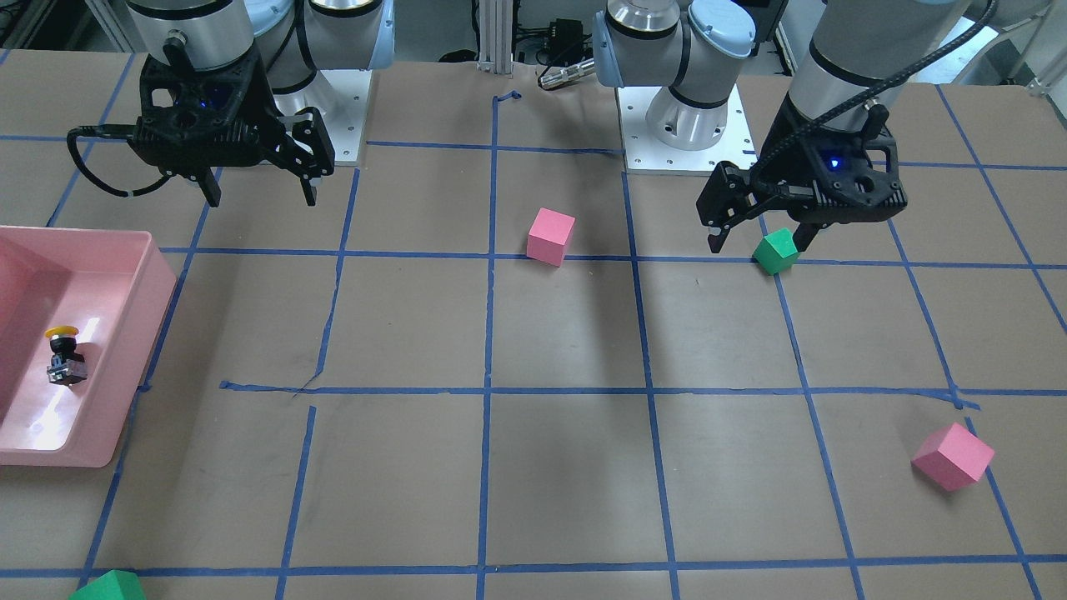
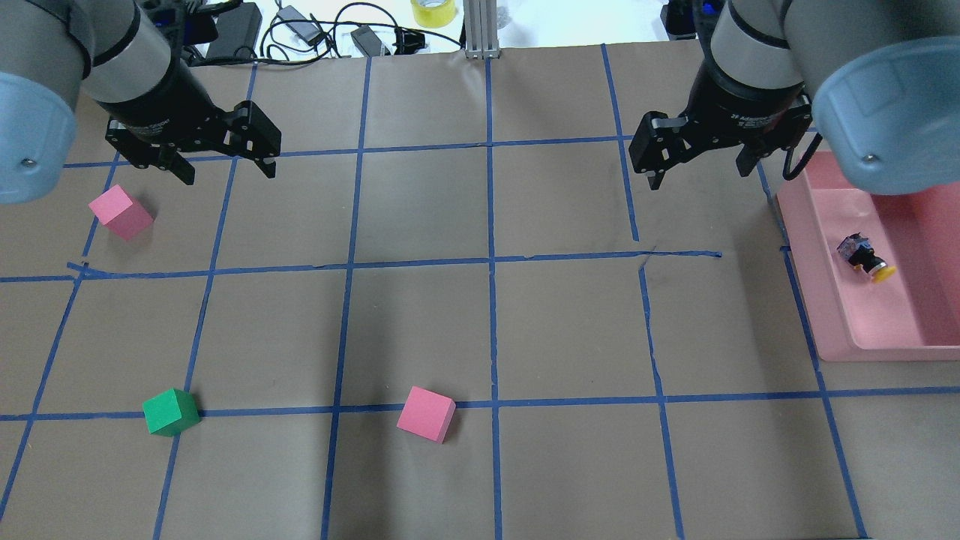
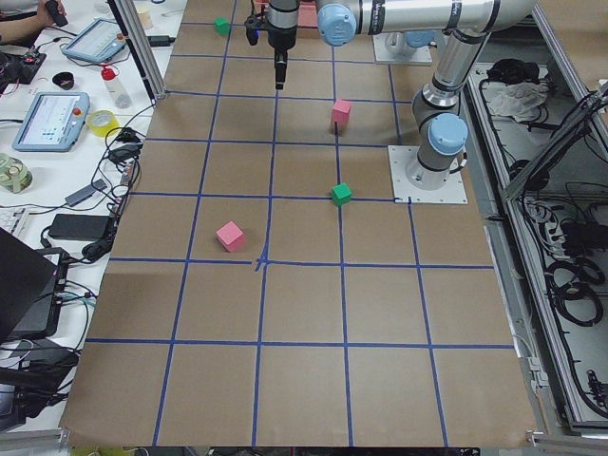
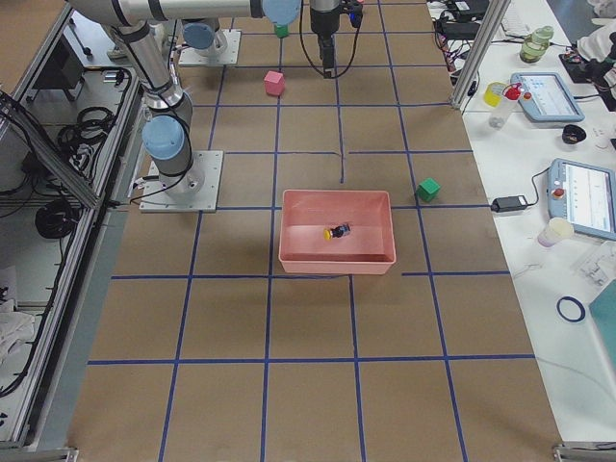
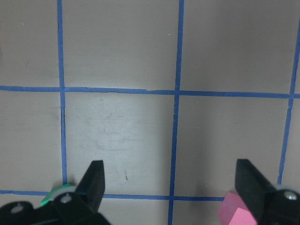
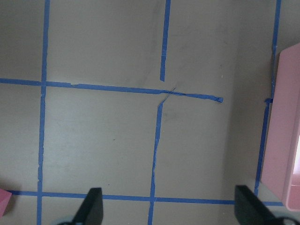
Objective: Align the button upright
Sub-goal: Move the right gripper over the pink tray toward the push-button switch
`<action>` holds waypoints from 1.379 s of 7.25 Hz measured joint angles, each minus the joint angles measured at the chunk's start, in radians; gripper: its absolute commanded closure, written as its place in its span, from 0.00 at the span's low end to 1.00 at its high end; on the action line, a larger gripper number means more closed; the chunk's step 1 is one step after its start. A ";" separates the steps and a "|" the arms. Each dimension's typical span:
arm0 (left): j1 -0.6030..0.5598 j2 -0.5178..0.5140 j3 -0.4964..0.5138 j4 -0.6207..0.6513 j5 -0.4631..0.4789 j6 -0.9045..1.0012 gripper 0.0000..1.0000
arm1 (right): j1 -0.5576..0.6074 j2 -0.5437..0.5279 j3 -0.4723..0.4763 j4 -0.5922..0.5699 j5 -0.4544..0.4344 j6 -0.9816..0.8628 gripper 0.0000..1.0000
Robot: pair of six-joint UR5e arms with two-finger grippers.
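Note:
The button (image 1: 63, 355) has a yellow cap and a black-and-grey body. It lies tipped on its side inside the pink bin (image 1: 133, 367), as the overhead view (image 2: 864, 257) and the exterior right view (image 4: 337, 231) also show. My right gripper (image 2: 701, 178) is open and empty, above the table beside the bin, well apart from the button. It also shows in the front view (image 1: 262, 200) and its wrist view (image 6: 168, 193). My left gripper (image 2: 227, 171) is open and empty at the other end, also seen in its wrist view (image 5: 169, 169).
A pink cube (image 2: 120, 212) lies near my left gripper. A green cube (image 2: 171, 412) and a second pink cube (image 2: 426, 413) lie nearer the robot. Another green cube (image 1: 108, 587) sits at the far edge beyond the bin. Blue tape lines grid the brown table.

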 measured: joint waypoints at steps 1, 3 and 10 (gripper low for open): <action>0.000 0.000 0.000 0.000 0.000 0.000 0.00 | 0.000 0.001 0.001 0.000 0.000 0.000 0.00; 0.000 0.000 0.000 0.001 0.000 0.000 0.00 | -0.002 0.001 0.003 -0.001 0.000 0.000 0.00; 0.000 0.000 -0.007 0.001 0.001 0.000 0.00 | -0.242 0.066 0.007 -0.015 -0.001 -0.125 0.00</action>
